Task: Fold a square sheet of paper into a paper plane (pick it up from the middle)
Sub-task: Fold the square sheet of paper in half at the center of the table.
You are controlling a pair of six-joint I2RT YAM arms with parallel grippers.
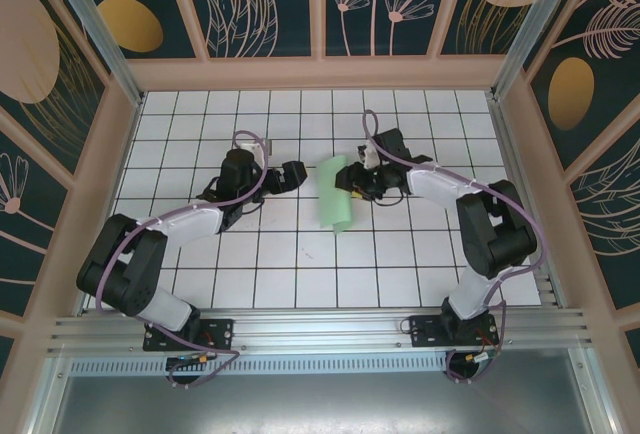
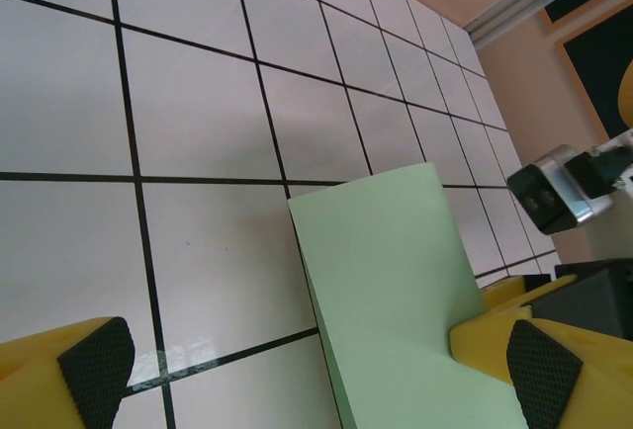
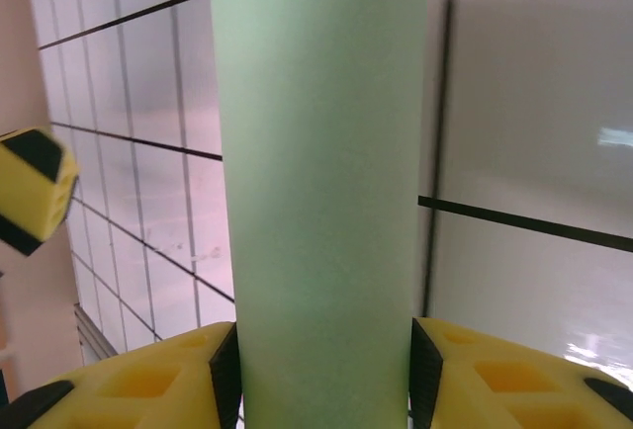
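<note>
The square sheet of paper (image 1: pixel 335 194) is pale mint green and lies bowed into a curve near the middle of the grid table. My right gripper (image 1: pixel 356 186) is half open around it from the right. In the right wrist view the black pads (image 3: pixel 226 382) press both sides of the curled sheet of paper (image 3: pixel 316 152), with the right gripper (image 3: pixel 324 385) around its near end. My left gripper (image 1: pixel 294 172) stands wide open just left of the sheet. In the left wrist view the sheet of paper (image 2: pixel 386 271) reaches in between the left gripper's (image 2: pixel 316 365) spread fingers, close to the right-hand pad (image 2: pixel 539 365).
The white grid table (image 1: pixel 300 264) is walled by a peach frame (image 1: pixel 320 72) at the back and sides. The right wrist's camera housing (image 2: pixel 554 192) shows beyond the sheet. A left fingertip (image 3: pixel 35 190) shows at the left of the right wrist view.
</note>
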